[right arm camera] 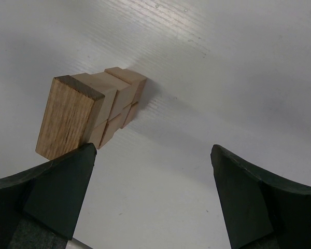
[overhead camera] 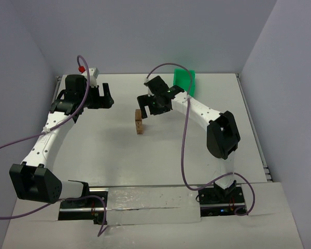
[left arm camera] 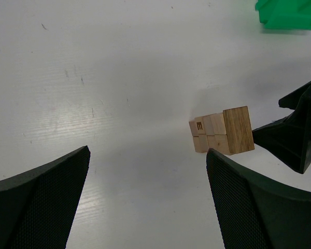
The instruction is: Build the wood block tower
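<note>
Right gripper (right arm camera: 151, 151): jaws fully apart, nothing held. The tower (right arm camera: 88, 111) stands beside one finger, upper left of that frame. Left gripper (left arm camera: 147, 151): jaws apart, empty. Top view: tower at frame centre, green bin (overhead camera: 185, 81) upper right of it.

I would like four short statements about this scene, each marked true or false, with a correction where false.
1. The tower stands upright on the table. True.
2. The right hand grips a block. False: it is open and empty, near the tower.
3. The green bin is at the far side of the table. True.
4. The left hand is shut. False: it is open and holds nothing.
</note>
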Motion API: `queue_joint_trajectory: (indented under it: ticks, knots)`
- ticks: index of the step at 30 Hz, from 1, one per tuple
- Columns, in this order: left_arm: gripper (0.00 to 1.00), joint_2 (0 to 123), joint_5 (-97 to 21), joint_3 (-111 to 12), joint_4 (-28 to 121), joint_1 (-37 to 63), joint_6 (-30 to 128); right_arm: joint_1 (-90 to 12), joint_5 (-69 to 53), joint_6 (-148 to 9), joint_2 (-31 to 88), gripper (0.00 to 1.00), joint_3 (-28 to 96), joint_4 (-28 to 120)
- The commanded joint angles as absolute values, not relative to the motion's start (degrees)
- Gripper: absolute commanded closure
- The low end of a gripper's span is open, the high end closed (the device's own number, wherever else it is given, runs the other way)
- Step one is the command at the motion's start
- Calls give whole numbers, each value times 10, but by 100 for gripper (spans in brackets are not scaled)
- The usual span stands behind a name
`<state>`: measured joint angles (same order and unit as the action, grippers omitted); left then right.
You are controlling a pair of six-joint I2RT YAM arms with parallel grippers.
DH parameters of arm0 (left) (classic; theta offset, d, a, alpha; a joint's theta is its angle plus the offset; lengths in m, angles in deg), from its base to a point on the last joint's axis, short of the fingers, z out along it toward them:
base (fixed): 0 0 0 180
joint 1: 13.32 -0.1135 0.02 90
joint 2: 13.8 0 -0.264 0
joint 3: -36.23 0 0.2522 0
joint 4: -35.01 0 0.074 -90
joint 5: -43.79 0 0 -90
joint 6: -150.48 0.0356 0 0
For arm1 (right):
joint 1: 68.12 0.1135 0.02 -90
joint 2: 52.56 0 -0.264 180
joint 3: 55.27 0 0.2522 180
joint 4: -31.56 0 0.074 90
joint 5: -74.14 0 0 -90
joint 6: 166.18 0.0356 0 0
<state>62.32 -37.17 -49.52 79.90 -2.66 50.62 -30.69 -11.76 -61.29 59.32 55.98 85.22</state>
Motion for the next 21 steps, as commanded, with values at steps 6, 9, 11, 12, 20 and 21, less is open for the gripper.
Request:
queue_joint_trajectory:
  ticks: [6, 9, 11, 12, 20, 21]
  knots:
    - [1, 618, -364, -502, 792, -28, 503, -301, -120, -621, 586, 0, 582, 846]
    - [1, 617, -364, -502, 792, -28, 503, -301, -132, -623, 583, 0, 579, 844]
    - [1, 617, -365, -502, 792, -28, 503, -301, -144, -624, 581, 0, 578, 843]
    - [1, 616, -365, -502, 792, -28, 503, -301, -149, -625, 580, 0, 577, 843]
    - [1, 613, -364, -501, 792, -28, 504, -308, -182, -619, 582, 0, 583, 844]
    - [1, 613, -364, -501, 792, -28, 504, -308, -181, -619, 584, 0, 585, 843]
